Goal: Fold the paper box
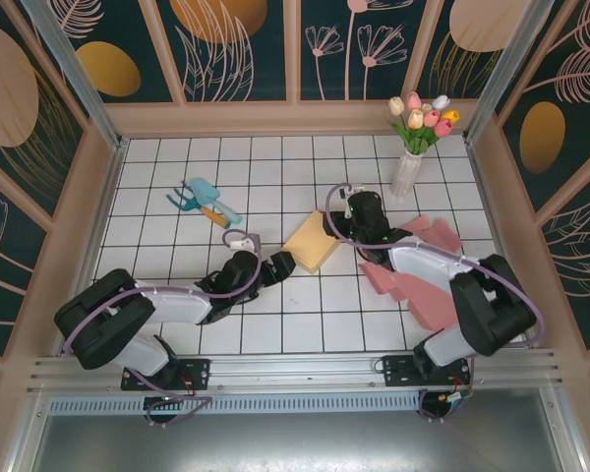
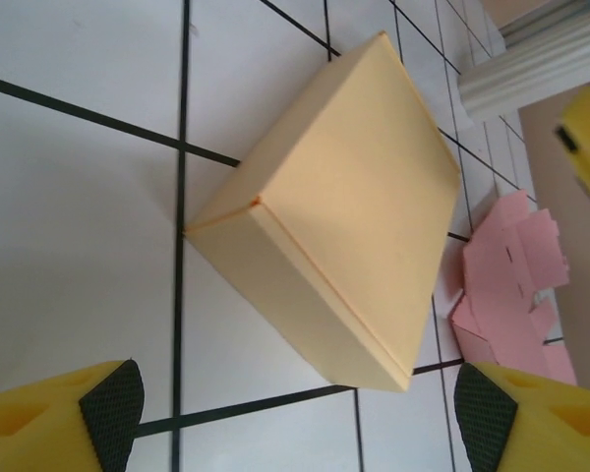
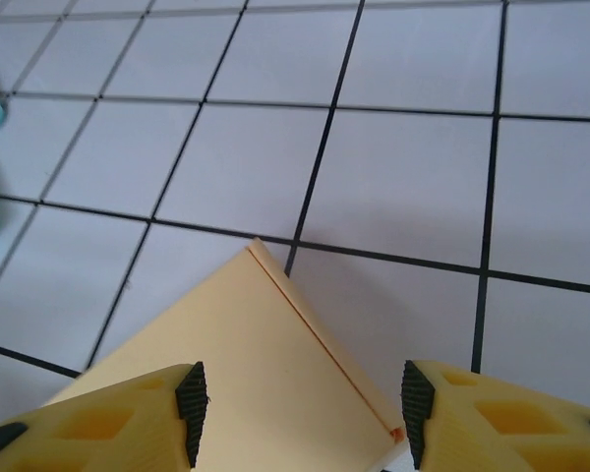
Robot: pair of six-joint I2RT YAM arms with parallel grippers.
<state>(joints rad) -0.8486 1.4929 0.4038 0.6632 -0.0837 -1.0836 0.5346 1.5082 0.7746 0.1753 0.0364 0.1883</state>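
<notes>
Aluminium rail [image 1: 295, 366] along near edge. White tiled surface [image 1: 167, 162] with black grid lines, boxed in by dark wall panels [image 1: 236, 49] printed with leaves and flowers. Teal hand trowel and fork [image 1: 205, 200] at rear left. Ribbed white vase [image 1: 407, 175] of tulips [image 1: 425, 116] at rear right. Pink flat box blanks [image 1: 418, 280] heaped at right, partly under right arm. Yellow paper box [image 1: 312, 241] at centre, closed, resting on surface, edges crisp. Left gripper [image 1: 280, 264] spread, just beside box's near-left side. Right gripper [image 1: 336, 226] spread, over far-right corner.

2 black-and-white arms [image 1: 167, 305], lilac cables [image 1: 519, 287], yellow fingers [image 2: 39, 418]
</notes>
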